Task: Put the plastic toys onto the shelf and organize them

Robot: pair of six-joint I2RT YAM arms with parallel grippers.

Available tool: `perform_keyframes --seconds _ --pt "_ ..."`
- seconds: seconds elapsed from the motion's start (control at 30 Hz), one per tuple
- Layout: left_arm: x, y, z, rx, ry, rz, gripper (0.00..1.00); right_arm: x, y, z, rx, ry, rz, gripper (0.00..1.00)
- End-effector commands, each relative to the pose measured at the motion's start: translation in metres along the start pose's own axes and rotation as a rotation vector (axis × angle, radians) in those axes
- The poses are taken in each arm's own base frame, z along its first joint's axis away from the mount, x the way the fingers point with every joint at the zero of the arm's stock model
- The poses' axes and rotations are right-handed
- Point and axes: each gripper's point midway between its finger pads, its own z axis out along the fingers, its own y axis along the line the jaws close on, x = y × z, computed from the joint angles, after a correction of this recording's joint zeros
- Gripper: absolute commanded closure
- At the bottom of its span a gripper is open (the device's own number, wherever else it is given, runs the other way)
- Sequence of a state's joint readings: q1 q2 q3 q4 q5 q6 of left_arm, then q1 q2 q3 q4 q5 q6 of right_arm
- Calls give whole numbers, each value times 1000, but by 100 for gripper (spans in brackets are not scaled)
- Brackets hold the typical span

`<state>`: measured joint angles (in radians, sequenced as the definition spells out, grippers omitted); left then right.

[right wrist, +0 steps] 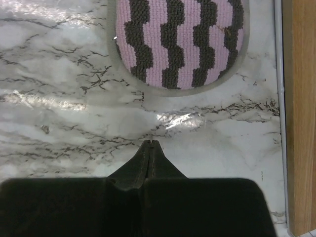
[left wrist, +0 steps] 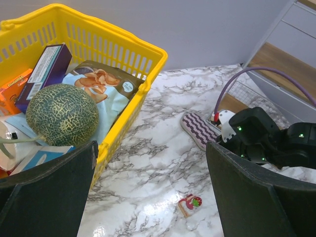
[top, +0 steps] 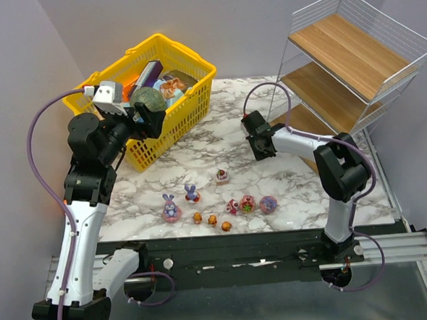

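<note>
Three orange bears (top: 212, 219), two upright bunnies (top: 170, 206), four other figurines (top: 247, 203).

The white marble-patterned table (right wrist: 74, 123) gleams glossy beneath the matt black right gripper (right wrist: 149, 143). Just ahead of it lies an oval pink-and-purple zigzag pad (right wrist: 177, 39) of rough knitted cloth; to its right, a smooth light wooden shelf board (right wrist: 298, 98).

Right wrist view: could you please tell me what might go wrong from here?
The right gripper has its jaws shut on nothing over the table, by the purple pad: it may drag the pad. The shelf stands close beside it, so a swing could hit it. The toys near the table's front edge could be knocked off.
</note>
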<state>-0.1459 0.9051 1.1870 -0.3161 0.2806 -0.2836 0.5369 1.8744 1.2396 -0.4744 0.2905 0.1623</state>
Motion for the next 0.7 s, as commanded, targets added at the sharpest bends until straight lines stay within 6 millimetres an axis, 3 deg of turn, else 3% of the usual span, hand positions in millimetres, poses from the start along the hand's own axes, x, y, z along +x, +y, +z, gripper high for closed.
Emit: perform_keyframes --seconds 0.0,0.07,0.23,0.3,0.4,0.53,0.63,0.67 --pt "-15 1 2 -9 -28 28 1 -21 -5 18 79 -35 8 99" --pt "-15 2 3 -12 -24 36 1 -29 -6 21 99 -26 4 99" --pt "-18 2 3 -16 -27 46 1 -27 -7 44 148 39 -4 99" --pt "-19 2 3 -15 -26 46 1 -42 -11 46 163 24 12 99" --pt "-19 2 6 -12 -23 45 1 -46 -13 56 155 51 8 99" --pt "-19 2 9 -10 -18 44 1 -84 -20 51 160 -7 24 99" --pt "-19 1 11 0 -15 36 1 -95 -21 58 149 -11 11 99" --pt "-19 0 11 5 -16 34 1 -108 -19 59 134 -33 7 99"
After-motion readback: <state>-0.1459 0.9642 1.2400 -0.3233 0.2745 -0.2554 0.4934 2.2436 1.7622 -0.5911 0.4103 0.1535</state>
